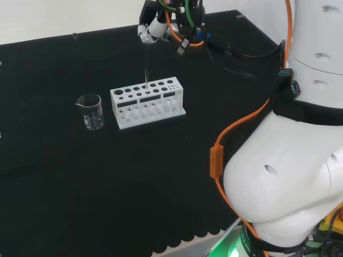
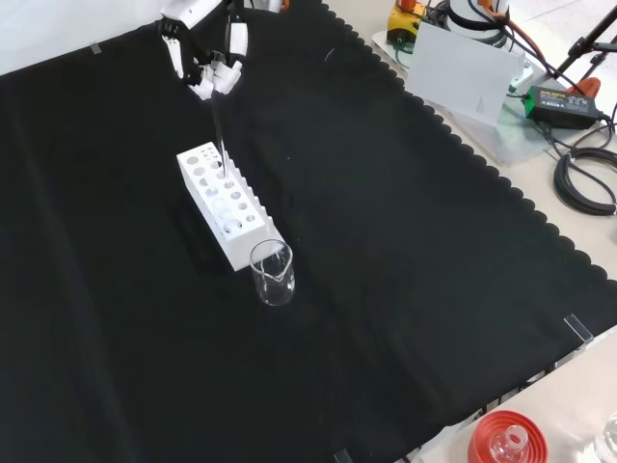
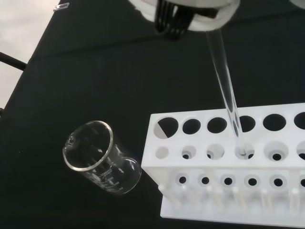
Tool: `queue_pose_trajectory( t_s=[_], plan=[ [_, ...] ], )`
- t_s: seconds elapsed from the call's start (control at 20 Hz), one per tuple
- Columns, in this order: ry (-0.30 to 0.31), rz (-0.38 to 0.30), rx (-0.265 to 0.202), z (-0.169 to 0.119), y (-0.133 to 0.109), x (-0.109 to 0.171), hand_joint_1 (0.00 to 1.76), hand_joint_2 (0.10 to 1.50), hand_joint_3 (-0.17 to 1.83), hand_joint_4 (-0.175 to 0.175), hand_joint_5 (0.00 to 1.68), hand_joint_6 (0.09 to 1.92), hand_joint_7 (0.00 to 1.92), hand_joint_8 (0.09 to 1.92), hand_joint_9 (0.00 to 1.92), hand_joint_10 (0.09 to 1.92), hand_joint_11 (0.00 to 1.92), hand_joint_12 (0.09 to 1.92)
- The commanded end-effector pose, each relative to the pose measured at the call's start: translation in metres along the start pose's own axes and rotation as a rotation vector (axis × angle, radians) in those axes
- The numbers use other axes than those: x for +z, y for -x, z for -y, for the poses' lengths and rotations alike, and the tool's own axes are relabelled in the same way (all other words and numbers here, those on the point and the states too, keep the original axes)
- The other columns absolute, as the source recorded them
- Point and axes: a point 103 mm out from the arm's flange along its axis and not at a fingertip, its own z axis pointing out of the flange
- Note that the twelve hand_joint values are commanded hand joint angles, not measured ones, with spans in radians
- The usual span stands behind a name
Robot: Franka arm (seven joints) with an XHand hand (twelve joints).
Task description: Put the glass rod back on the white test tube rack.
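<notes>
Rod tip seemingly inside rack hole

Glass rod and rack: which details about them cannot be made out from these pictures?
- Grip on the glass rod: in the wrist view its upper end passes behind a blurred white part of the hand; in the head view the fingers are blurred.
- Rod tip: inside a hole of the white test tube rack; whether it touches the bottom is hidden.
</notes>
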Motion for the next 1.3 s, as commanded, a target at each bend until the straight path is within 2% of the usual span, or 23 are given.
queue_pose_trajectory(
  t_s=[0.05, 0.8, 1.3],
  plan=[
    [-0.012, -0.001, 0.002, -0.003, 0.004, 0.006, 1.31, 0.77, 0.57, -0.175, 1.06, 0.72, 1.22, 1.01, 1.77, 0.55, 1.62, 0.73],
    [-0.061, 0.017, -0.028, -0.026, -0.006, 0.034, 1.31, 0.77, 0.57, -0.175, 1.06, 0.72, 1.22, 1.01, 1.77, 0.55, 1.62, 0.73],
    [-0.090, 0.028, -0.023, -0.033, -0.007, 0.049, 1.31, 0.77, 0.57, -0.175, 1.06, 0.73, 1.22, 1.01, 1.77, 0.55, 1.62, 0.73]
  ],
)
